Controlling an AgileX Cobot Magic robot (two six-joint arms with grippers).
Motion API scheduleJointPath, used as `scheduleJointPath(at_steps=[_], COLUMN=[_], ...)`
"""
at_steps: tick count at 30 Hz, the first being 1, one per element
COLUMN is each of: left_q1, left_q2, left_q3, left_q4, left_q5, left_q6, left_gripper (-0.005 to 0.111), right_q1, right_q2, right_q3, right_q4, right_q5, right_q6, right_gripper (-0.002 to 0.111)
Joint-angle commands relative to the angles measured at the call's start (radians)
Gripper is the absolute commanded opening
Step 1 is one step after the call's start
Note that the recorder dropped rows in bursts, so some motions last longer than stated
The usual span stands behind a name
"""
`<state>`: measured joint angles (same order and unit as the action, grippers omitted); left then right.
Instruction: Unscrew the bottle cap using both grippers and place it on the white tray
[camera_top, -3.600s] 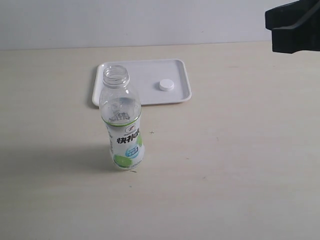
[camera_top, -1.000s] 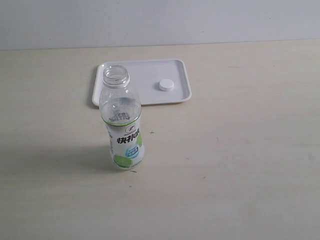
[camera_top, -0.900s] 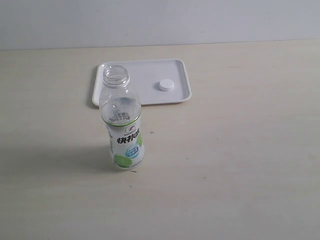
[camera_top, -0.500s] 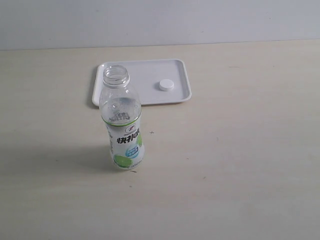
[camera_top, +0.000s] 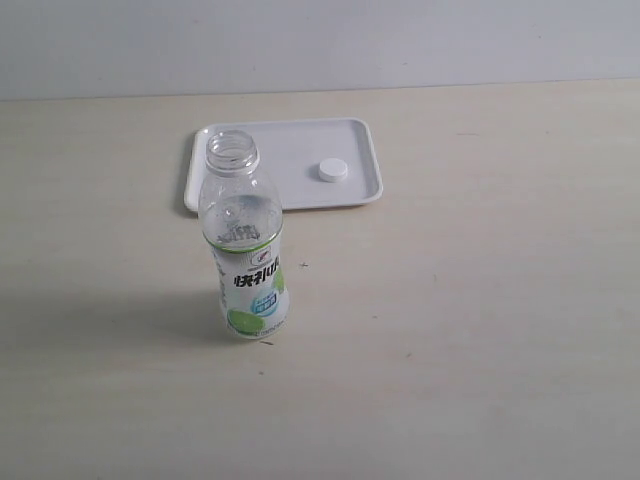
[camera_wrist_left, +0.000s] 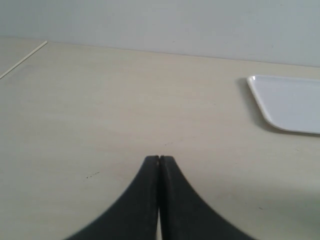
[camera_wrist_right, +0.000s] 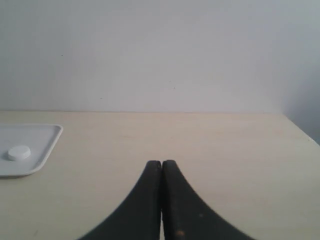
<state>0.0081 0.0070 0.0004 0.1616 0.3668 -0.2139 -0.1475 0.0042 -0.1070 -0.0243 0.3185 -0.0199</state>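
Exterior view: bottle cap is seated on white tray, well apart from right pincer and left pincer, both pressed together, empty. Uncapped bottle could be toppled by a stray arm sweep.

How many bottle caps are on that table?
1. The bottle cap lies on the white tray, apart from the open bottle standing nearer the exterior camera. No other shows.
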Motion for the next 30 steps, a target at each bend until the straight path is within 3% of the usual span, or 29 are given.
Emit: scheduleJointPath(at_steps=[1, 23, 30], left_q1=[0.002, 0.002, 0.002], left_q2=[-0.007, -0.007, -0.007], left_q3=[0.0, 0.0, 0.0], left_q4=[0.006, 0.006, 0.006], left_q5=[-0.006, -0.006, -0.006], left_q6=[0.004, 0.004, 0.004], left_gripper=[0.0, 0.0, 0.0], right_q1=[-0.006, -0.006, -0.006], right_q2=[-0.004, -0.004, -0.004], right_q3=[0.036, 0.055, 0.107], right_q4=[-0.012, -0.019, -0.019], right_q5=[-0.034, -0.01, -0.12], right_q6=[0.004, 0.009, 0.007], right_gripper=[0.0, 0.0, 0.0])
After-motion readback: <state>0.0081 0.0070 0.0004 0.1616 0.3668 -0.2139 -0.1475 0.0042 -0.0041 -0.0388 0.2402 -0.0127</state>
